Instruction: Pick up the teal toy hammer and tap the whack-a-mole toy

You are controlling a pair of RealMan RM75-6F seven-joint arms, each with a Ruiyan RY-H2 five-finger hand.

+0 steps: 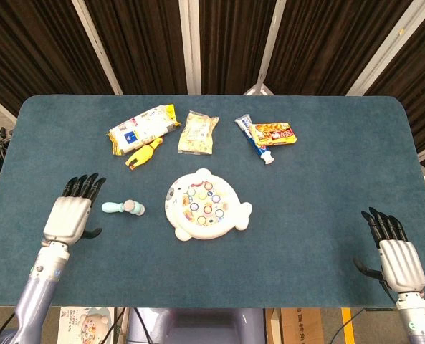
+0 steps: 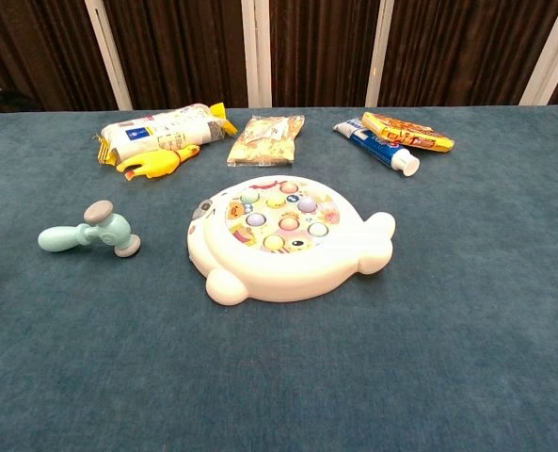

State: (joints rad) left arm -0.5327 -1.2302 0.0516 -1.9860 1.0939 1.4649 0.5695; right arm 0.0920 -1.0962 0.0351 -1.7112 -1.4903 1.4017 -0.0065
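On the blue table point(image 1: 327, 165), teal toy hammer point(image 2: 87, 232) lying free beside whack-a-mole toy point(image 2: 283, 238), left hand point(image 1: 70, 215) and right hand point(image 1: 394, 255) spread wide, packet writing unreadable
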